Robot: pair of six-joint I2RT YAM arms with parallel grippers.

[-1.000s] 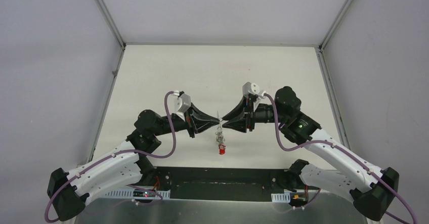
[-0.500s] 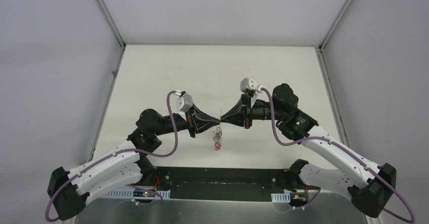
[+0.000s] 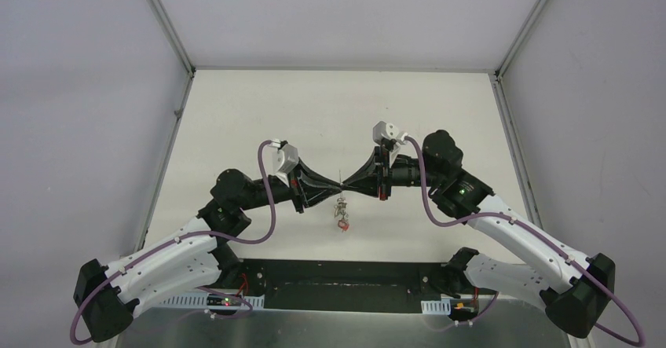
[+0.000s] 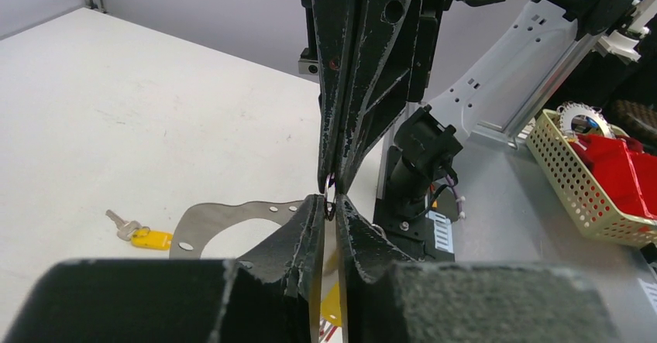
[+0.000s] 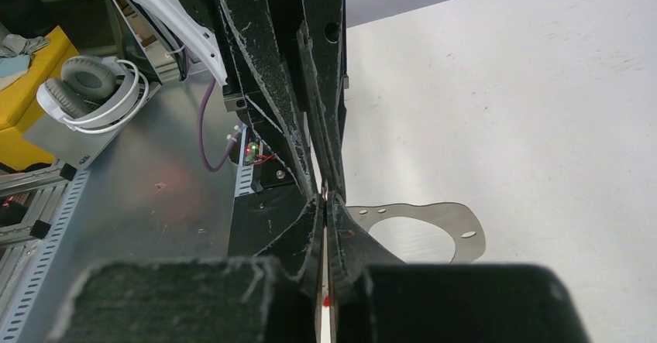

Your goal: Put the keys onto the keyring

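My left gripper and right gripper meet tip to tip above the table. Both are shut on one small metal ring. A bunch of keys hangs from that ring, with a red tag lowest and a yellow tag seen between my left fingers. The keyring, a large flat grey loop, hangs from the grippers. It also shows in the right wrist view but is hidden in the top view. One key with a yellow tag hangs beside the loop.
The arm bases stand on a black strip at the table's near edge. Beyond that edge are a mesh basket of red parts and headphones on a metal bench. Grey walls enclose the white table.
Both grippers have stayed almost in place, still pinched together. The hanging bunch swings a little. Hardly anything moved in the last half second.
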